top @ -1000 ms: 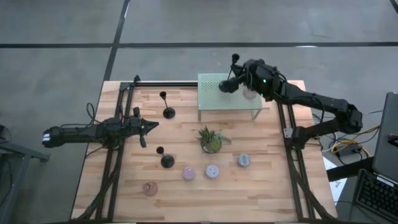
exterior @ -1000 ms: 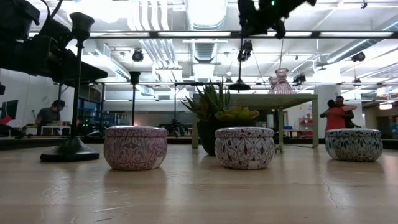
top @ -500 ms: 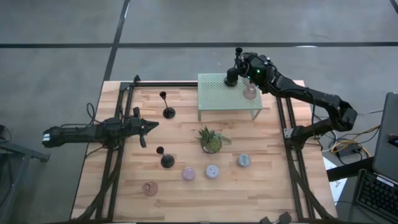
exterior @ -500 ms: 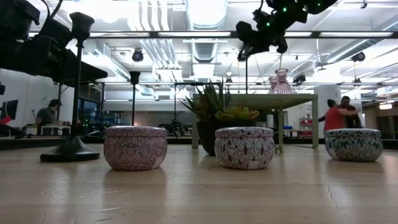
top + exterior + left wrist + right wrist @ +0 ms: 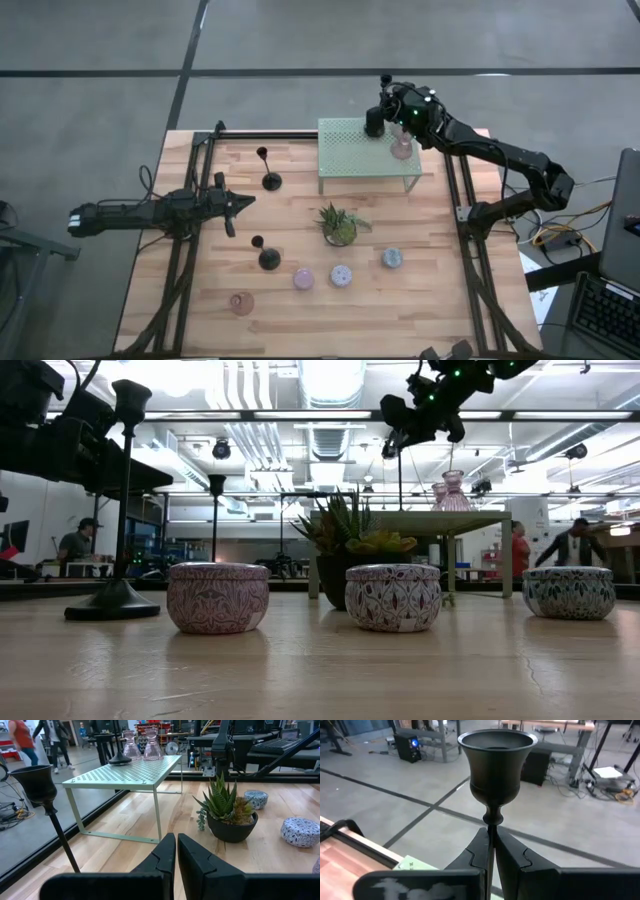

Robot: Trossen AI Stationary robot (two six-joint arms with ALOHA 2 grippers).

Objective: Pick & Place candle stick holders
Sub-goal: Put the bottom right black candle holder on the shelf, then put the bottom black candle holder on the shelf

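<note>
My right gripper (image 5: 378, 112) is over the far part of the pale green mesh rack (image 5: 350, 150), shut on a slim black candlestick (image 5: 495, 760). Its stem (image 5: 399, 475) stands upright, and its round base (image 5: 120, 759) looks set on the rack top. Two more black candlesticks stand on their bases on the table (image 5: 270, 178) (image 5: 266, 257). Small round holders stand in a row near the front: pink (image 5: 241, 302), pink (image 5: 303, 279), lilac (image 5: 341, 275) and blue (image 5: 392, 258). My left gripper (image 5: 248, 201) is shut and empty at the table's left. My right gripper pinches the candlestick's thin stem (image 5: 491, 820) just below the top cup, between its two fingers. The fingers come about level from the table's right and lie across the stem. The candlestick stands upright, cup up, with its base at the rack top.
A spiky green plant in a dark pot (image 5: 340, 225) stands mid-table. Two pink glass vases (image 5: 143, 747) stand on the rack near the held candlestick. Black frame rails (image 5: 190, 250) run along both table sides. People move in the room behind.
My right gripper has gone toward the table's far edge and down, and the candlestick has turned from tilted to upright. The candlestick's base, which hung above the rack, has come down to the rack top. The left arm has kept still.
</note>
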